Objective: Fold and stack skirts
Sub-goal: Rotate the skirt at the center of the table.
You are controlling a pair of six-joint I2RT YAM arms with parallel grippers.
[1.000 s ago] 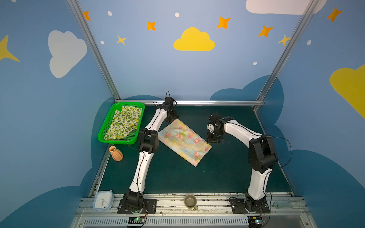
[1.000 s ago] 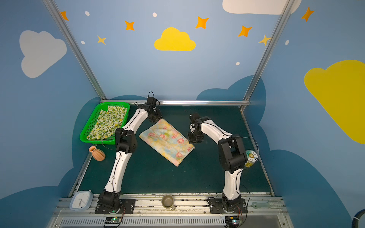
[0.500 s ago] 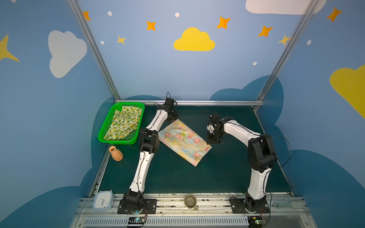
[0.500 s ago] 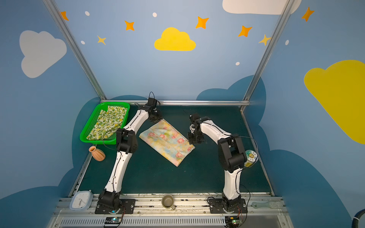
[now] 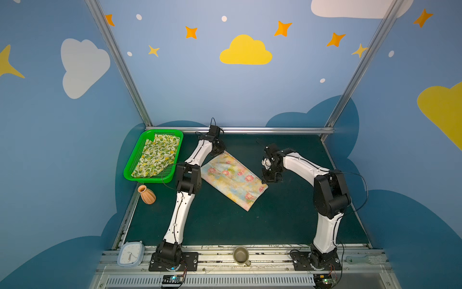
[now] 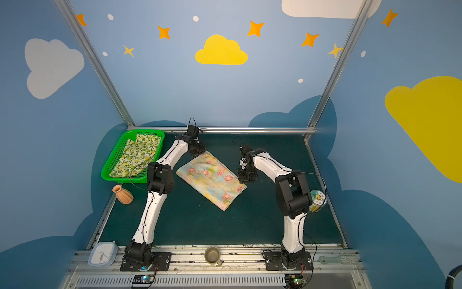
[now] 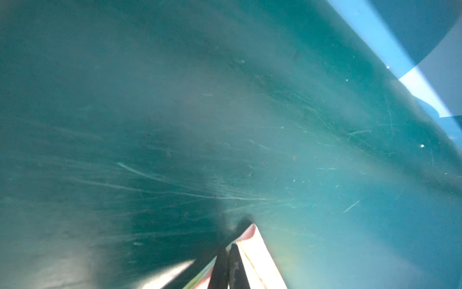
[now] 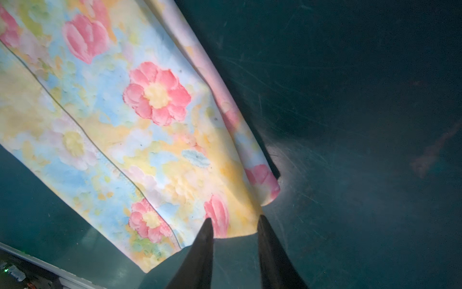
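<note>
The left end effector (image 7: 227, 250) is pinched fully together on the far corner of the flowered skirt (image 5: 232, 177), and cloth shows on both sides of its dark fingers (image 7: 236, 267) in the left wrist view. The right end effector (image 8: 235, 220) is partly spread. Its two fingers (image 8: 201, 250) straddle the edge of the skirt's corner nearest the right arm, low over the counter (image 5: 225, 225), with nothing clamped yet. The flowered skirt lies flat and slantwise in the middle of the counter, between the two arms, and close to the right fingers its edge curls up in a small roll. The lemon skirt (image 5: 157, 155) lies well apart in the green basket (image 5: 150, 178) at the far left. The step in hand looks like taking two corners for a fold. If the right fingers close on the rolled edge alone, they may catch only one layer, and the lift would then pull the layers apart. A thin pinch on the left could slip once the cloth is tensioned. Uneven lifting by the two arms would drag the skirt askew and leave a crooked fold.
</note>
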